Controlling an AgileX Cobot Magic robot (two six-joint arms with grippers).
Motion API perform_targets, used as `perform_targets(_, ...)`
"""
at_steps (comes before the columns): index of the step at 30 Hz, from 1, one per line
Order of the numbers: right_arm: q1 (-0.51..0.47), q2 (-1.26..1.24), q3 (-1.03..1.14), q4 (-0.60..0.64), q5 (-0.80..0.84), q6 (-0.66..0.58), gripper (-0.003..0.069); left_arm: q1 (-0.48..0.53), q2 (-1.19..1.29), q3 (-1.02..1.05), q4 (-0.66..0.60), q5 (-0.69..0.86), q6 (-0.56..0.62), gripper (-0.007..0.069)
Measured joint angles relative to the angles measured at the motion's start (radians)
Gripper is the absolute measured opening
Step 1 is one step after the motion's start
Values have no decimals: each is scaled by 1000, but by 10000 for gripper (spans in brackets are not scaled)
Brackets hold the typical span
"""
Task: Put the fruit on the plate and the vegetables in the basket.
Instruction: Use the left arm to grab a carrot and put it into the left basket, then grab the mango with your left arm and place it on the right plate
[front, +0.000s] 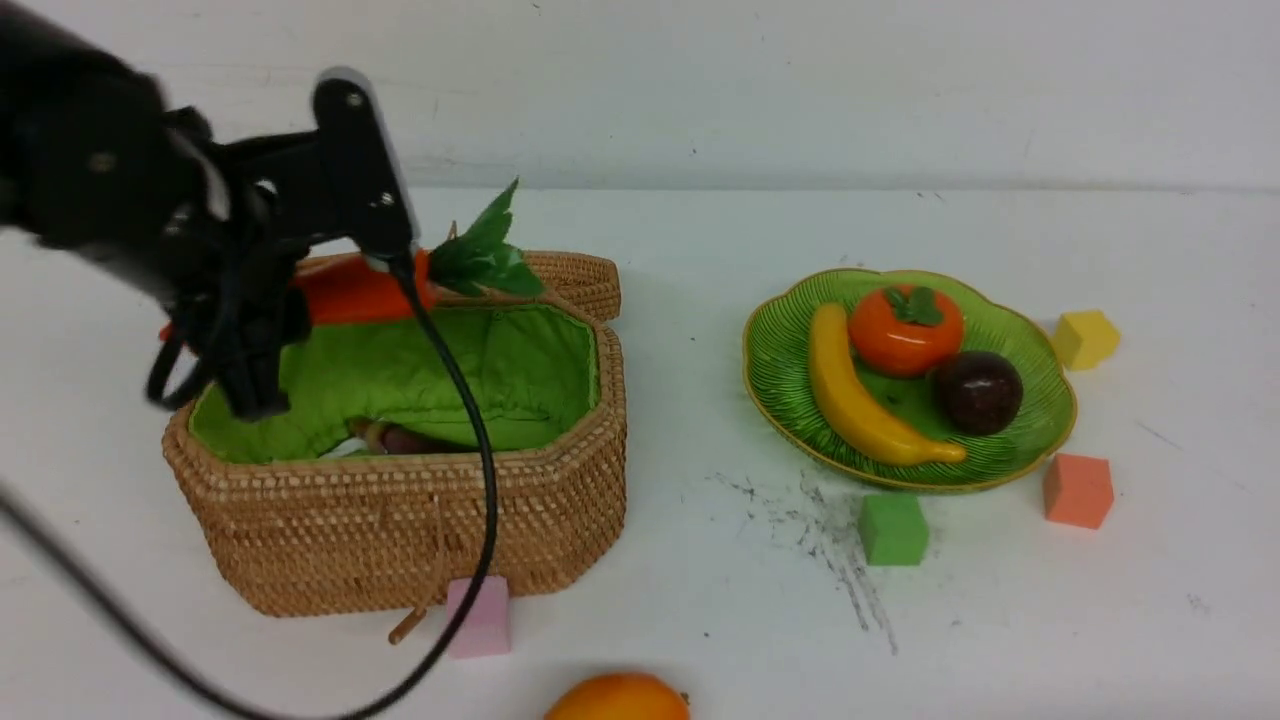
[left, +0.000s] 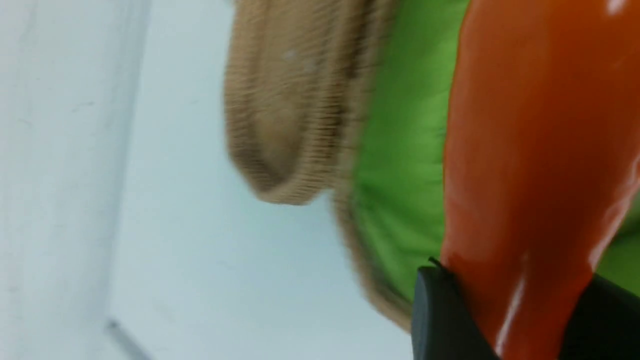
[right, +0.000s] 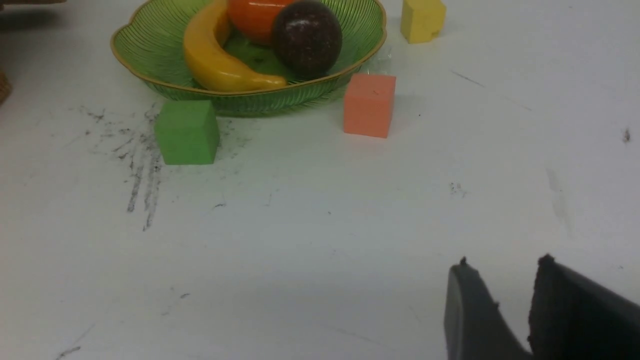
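— What lies in the plate (right: 150, 55)?
— A banana (right: 212, 57), a mangosteen (right: 306, 37) and a persimmon (right: 250, 17).
— And nearby?
— Green cube (right: 186, 131), orange cube (right: 369, 104), yellow cube (right: 422, 19). The right gripper (right: 505, 295) shows a narrow gap, holding nothing.

No legible text, label, brand, number or sign appears in any view. The table surface is scuffed.

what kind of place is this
Probably a robot lab test bench: a scuffed white table against a bare wall, set with toy fruit on a plate, a basket and foam cubes.
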Motion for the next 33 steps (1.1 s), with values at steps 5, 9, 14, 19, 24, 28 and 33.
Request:
perform_targets(5,0,0,0,0,0,0,218,1,132,-5,69,-23,-30,271)
perform_targets(9,0,0,0,0,0,0,221,1,144,-7,69,-53,-61,271)
perform_targets(14,0,0,0,0,0,0,221,1,135,-10,50,-46,-66,373)
perform_targets(19,0,0,0,0,0,0,221,1,101,-10,-7,26,-54,566)
perform_targets(24,0,0,0,0,0,0,221,-8,-31,-10,-136,102,-63,622)
perform_targets(28,0,0,0,-2,0,0,225,-64,-194,-10,-328,156,-89,592)
perform_targets(33,0,0,0,-3,0,0,231,-163,-294,-16,-635,312,-163,531)
